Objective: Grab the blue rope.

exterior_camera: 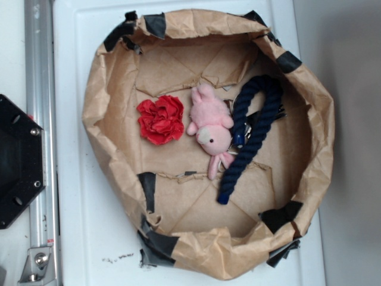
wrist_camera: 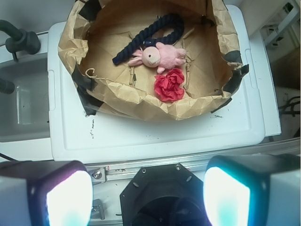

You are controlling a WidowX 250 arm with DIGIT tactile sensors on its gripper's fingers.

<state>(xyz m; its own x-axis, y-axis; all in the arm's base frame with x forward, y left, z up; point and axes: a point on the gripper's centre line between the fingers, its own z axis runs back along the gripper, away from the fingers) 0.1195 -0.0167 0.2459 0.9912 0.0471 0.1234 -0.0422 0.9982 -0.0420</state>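
Observation:
The blue rope (exterior_camera: 250,134) is thick, dark navy and bent double like a U. It lies inside a brown paper basin (exterior_camera: 107,113), right of a pink plush toy (exterior_camera: 211,128). In the wrist view the rope (wrist_camera: 150,35) lies at the far side of the basin, behind the pink toy (wrist_camera: 157,55). My gripper (wrist_camera: 147,193) is open and empty, far back from the basin, over the black robot base (wrist_camera: 162,197). Its two pads (wrist_camera: 68,200) glow at the bottom of the wrist view. The gripper is not in the exterior view.
A red fabric flower (exterior_camera: 161,119) lies left of the pink toy, also seen in the wrist view (wrist_camera: 169,85). The basin has crumpled raised walls patched with black tape and stands on a white board (exterior_camera: 77,202). A metal rail (exterior_camera: 38,89) and black base plate (exterior_camera: 18,161) are at left.

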